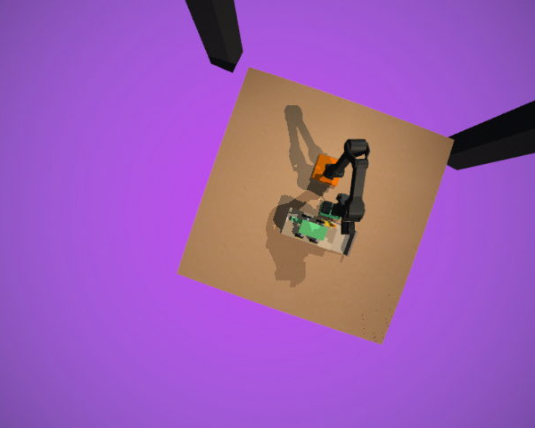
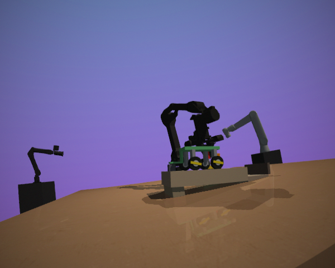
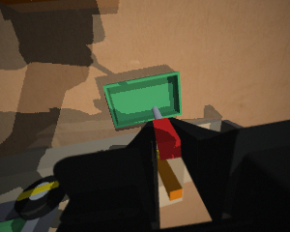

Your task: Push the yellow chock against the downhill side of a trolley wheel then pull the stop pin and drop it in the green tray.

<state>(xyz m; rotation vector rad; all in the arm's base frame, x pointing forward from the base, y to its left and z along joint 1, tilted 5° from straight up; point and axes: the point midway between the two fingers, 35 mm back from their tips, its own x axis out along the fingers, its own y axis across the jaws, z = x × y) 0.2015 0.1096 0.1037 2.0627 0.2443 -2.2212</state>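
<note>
The gripper (image 3: 166,134) is shut on the red head of the stop pin (image 3: 167,140) (image 2: 209,156). In the wrist view, the grey shaft points toward the near edge of the green tray (image 3: 180,99) (image 1: 325,215) and overlaps it; the height above it is unclear. The green-topped trolley (image 1: 313,230) (image 2: 202,148) stands on the pale ramp (image 1: 339,242) (image 2: 207,176). The yellow chock (image 1: 327,224) sits beside its downhill wheel on the tray side; contact cannot be made out. Its orange handle (image 3: 175,194) shows below the pin. The fingertips are hidden in the top and exterior views.
The arm's base stands on an orange plate (image 1: 320,169) behind the tray. The ramp's dark end stop (image 1: 349,243) is at its low end. Two other arms, one black (image 2: 41,151) and one grey (image 2: 258,127), stand on dark blocks in the background.
</note>
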